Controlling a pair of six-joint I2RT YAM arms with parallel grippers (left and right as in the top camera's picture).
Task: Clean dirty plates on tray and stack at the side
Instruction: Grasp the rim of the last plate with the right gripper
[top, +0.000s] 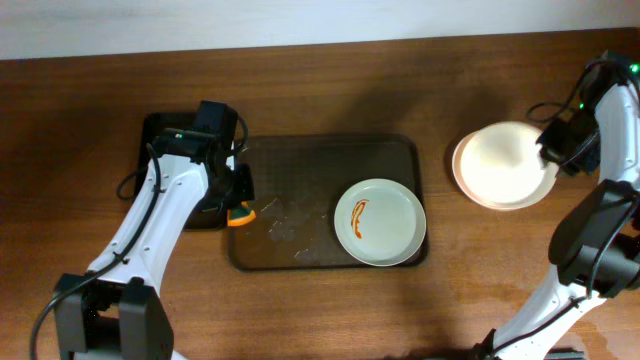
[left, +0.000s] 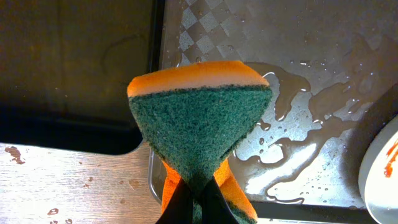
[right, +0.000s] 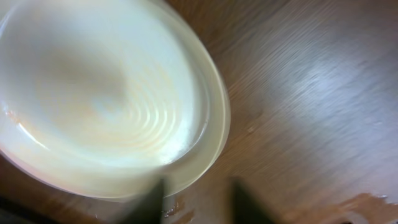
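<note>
Sauce-streaked round pale plate (top: 380, 222), at right end of wet dark brown plastic tray (top: 300, 150): may be skidded if pressed by green-orange sponge (left: 199, 118) pinched in left pincer (left: 193, 196), with right pincer (right: 199, 199) spread over stacked white plates (top: 500, 165).

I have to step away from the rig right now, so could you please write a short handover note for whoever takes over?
Left gripper: shut on the sponge, over the left edge of the tray.
Right gripper: open, beside the stack on the table right of the tray.
Done: two plates look clean and stacked.
To do: one plate with an orange-red streak sits at the tray's right end; wipe it, then stack it.
Water is pooled on the tray.
</note>
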